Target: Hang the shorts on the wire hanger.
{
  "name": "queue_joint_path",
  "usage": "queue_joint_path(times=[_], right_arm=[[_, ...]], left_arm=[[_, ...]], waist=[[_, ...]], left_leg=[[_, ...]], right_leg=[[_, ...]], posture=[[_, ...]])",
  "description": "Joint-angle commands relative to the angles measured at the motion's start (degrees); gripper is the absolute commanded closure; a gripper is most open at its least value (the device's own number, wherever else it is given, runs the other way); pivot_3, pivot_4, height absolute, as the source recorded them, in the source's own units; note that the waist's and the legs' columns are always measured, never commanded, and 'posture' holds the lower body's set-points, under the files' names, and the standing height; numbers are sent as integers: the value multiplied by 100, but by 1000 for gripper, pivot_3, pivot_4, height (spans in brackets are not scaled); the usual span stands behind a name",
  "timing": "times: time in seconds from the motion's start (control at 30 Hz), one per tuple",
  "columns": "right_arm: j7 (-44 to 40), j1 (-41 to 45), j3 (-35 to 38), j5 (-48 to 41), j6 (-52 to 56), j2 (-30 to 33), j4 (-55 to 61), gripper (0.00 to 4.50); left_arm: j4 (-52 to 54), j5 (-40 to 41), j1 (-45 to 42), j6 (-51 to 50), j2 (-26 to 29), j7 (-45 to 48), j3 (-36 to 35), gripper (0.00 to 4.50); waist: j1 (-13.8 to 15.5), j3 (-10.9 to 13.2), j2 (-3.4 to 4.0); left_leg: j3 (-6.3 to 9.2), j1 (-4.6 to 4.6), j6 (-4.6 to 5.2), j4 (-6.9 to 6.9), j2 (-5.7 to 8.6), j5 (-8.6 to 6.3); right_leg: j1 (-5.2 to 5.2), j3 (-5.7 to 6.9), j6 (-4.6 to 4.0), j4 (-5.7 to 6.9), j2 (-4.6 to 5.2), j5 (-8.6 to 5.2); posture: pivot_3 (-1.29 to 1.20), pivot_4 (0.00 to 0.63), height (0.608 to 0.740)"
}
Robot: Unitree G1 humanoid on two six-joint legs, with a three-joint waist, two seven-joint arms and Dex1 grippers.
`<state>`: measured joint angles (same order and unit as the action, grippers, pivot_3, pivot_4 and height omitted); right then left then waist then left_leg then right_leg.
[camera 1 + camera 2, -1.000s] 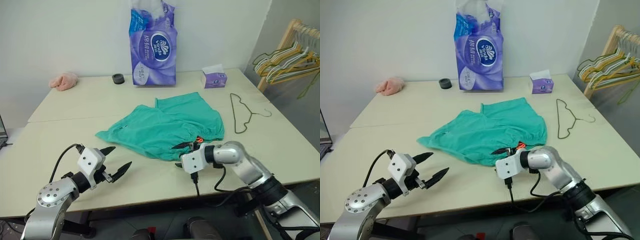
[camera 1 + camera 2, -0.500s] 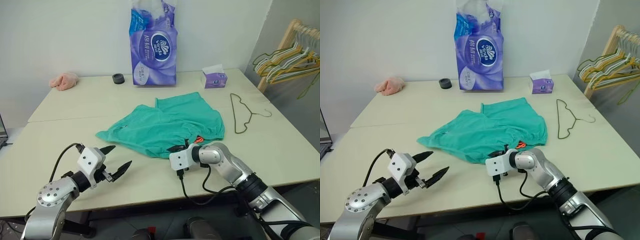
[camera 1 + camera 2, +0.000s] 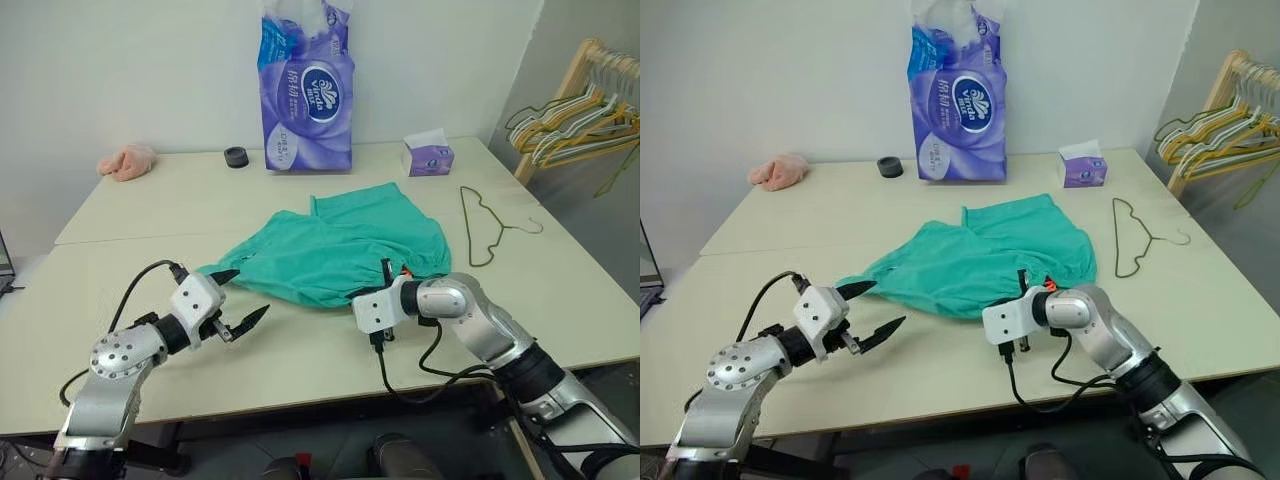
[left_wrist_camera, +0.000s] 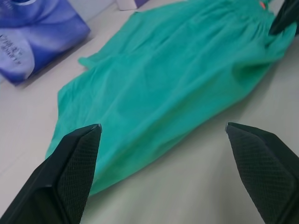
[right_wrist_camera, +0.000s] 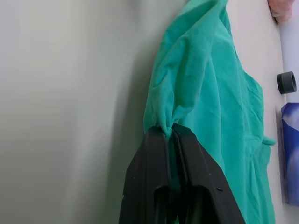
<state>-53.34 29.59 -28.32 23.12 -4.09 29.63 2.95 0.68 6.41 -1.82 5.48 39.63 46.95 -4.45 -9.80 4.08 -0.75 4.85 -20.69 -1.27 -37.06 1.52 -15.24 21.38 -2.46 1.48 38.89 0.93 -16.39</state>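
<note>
Shorts (image 3: 335, 255) lie spread near the middle of the worktop (image 3: 140, 215), their near edge pinched and lifted slightly by the right gripper (image 5: 170, 133), whose fingers are closed on the fabric beside the orange tie. The left gripper (image 3: 240, 298) hovers just off the shorts' left corner near the front edge, fingers spread wide and holding nothing. The hanger (image 3: 482, 226) lies flat toward the right edge, just beside the shorts. A purple pack (image 3: 307, 90) stands at the back edge.
</note>
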Motion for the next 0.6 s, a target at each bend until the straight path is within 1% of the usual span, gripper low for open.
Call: queue_joint_path(times=[0.03,0.17,0.27,0.37,0.5,0.6], right_arm=[[-220,56,218,-290,4,149,466,4472],[-311,34,313,-439,59,308,648,4472],[-349,-3,407,-546,60,457,696,4472],[-391,-59,551,-664,-15,702,686,4472],[-416,-95,703,-789,-181,972,554,4472],[-386,-54,713,-809,-363,1029,385,4500]], left_arm=[[-689,-619,-555,924,218,-15,275,0],[-1617,-1164,-1105,1656,351,-236,527,0],[-2148,-1479,-1309,2034,521,-358,625,0],[-2692,-1822,-1446,2396,781,-554,706,0],[-3346,-2451,-1603,2912,1206,-811,1000,0],[-3613,-2780,-1690,3167,1390,-876,1252,576]], waist=[[-5,2,1],[-76,2,1],[-154,3,0],[-222,5,0],[-295,10,3],[-307,10,3]], left_leg=[[0,0,0,1,0,0],[3,-3,0,1,0,0],[3,-5,0,1,2,0],[4,-8,0,5,2,-1],[10,-10,0,11,2,-1],[10,-9,0,12,2,-1]], right_leg=[[1,0,0,-1,0,0],[2,3,1,-1,0,0],[3,2,2,-1,4,0],[8,3,2,-1,6,0],[12,10,3,0,6,0],[11,10,4,0,6,-1]], posture=[[-252,39,740],[-273,42,740],[-279,45,740],[-288,48,740],[-290,50,740],[-290,50,740]])
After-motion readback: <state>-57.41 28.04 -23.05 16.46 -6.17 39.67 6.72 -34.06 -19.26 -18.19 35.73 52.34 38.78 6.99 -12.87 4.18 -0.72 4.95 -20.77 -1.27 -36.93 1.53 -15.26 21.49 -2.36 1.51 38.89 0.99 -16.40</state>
